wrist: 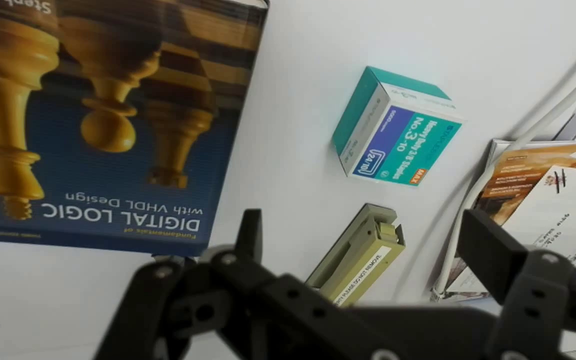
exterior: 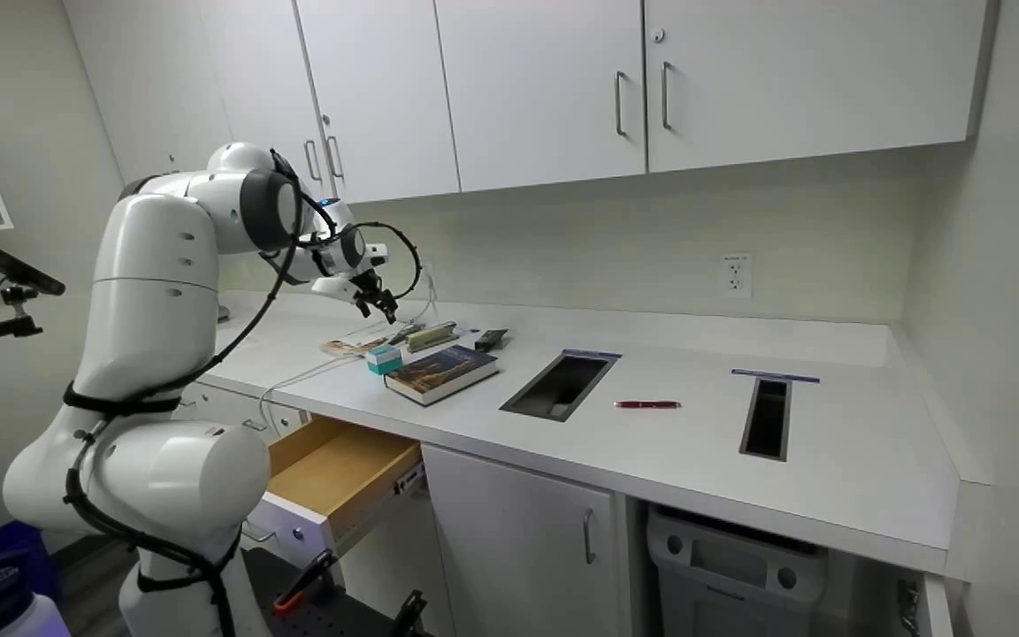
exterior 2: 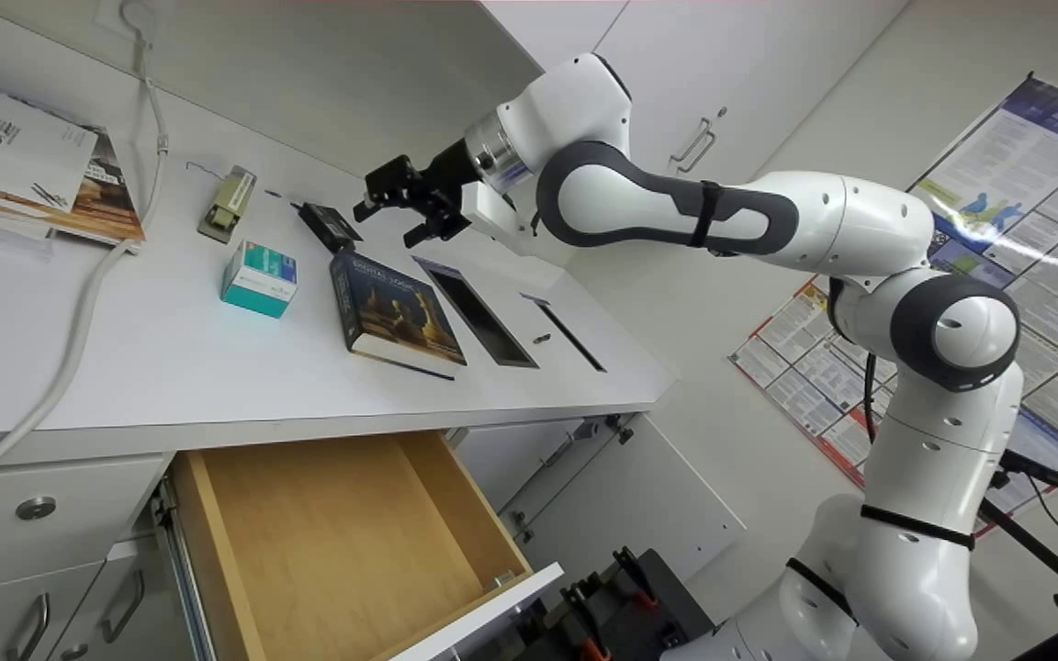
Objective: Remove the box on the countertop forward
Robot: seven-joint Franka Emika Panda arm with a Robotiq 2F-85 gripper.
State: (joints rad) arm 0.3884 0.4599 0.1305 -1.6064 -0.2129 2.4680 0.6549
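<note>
The small teal-green and white staples box (exterior: 384,358) rests on the white countertop (exterior: 651,464), left of a thick book. It also shows in an exterior view (exterior 2: 258,280), and in the wrist view (wrist: 398,132) it lies above the stapler, beyond the fingertips. My gripper (wrist: 361,220) is open and empty, its fingers wide apart. In both exterior views the gripper (exterior: 377,310) (exterior 2: 384,227) hangs well above the countertop, apart from the box. Nothing hides the box in the wrist view.
A dark-blue book (exterior 2: 396,312), an olive stapler (wrist: 358,260) and a black object (exterior 2: 327,225) lie near the box. A white cable (exterior 2: 79,340) and papers (exterior 2: 24,165) lie beside it. Two cutouts (exterior: 563,385) (exterior: 766,418) and a red pen (exterior: 647,404) are farther right. A wooden drawer (exterior 2: 336,542) stands open below.
</note>
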